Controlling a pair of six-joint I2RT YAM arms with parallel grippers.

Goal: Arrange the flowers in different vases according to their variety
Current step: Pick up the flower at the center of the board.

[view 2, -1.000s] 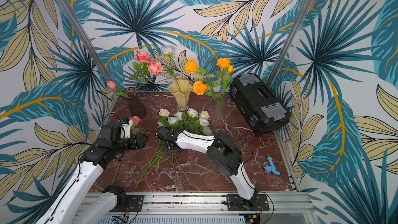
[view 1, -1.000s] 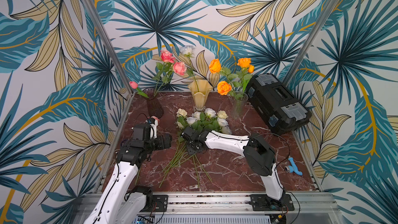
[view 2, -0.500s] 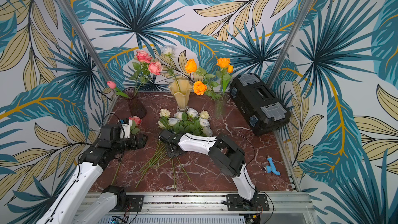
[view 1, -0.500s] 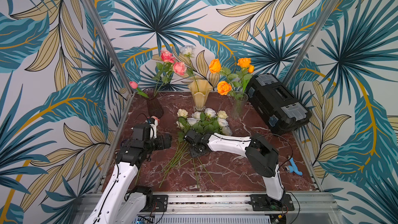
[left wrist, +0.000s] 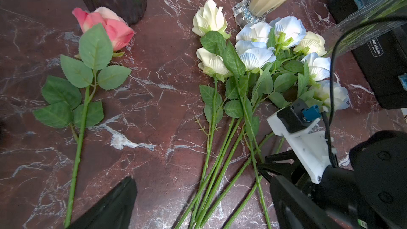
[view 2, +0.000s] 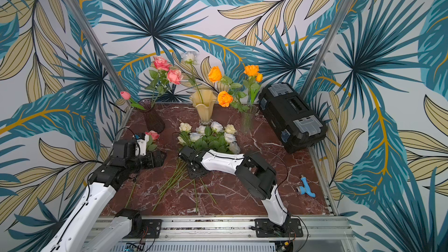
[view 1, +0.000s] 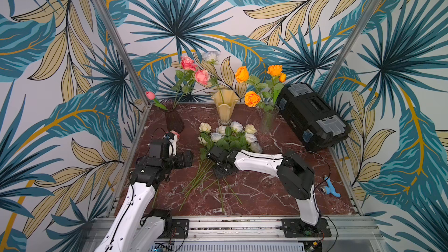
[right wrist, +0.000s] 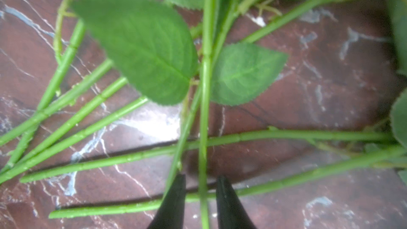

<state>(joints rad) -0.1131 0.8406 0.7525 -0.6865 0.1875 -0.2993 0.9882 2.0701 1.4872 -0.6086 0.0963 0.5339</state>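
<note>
Lying before three vases (view 1: 225, 107): eight white roses (view 1: 236, 126), one pink rose (left wrist: 105, 29).

Left gripper (view 1: 186, 160) hangs high, jaws spread wide. Right arm lies stretched flat behind the right gripper (right wrist: 200, 180), which points down, its fingertips seemingly a narrow gap apart.

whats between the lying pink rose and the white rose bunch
Nothing: bare marble table between pink rose and white rose bunch, in the left wrist view.
</note>
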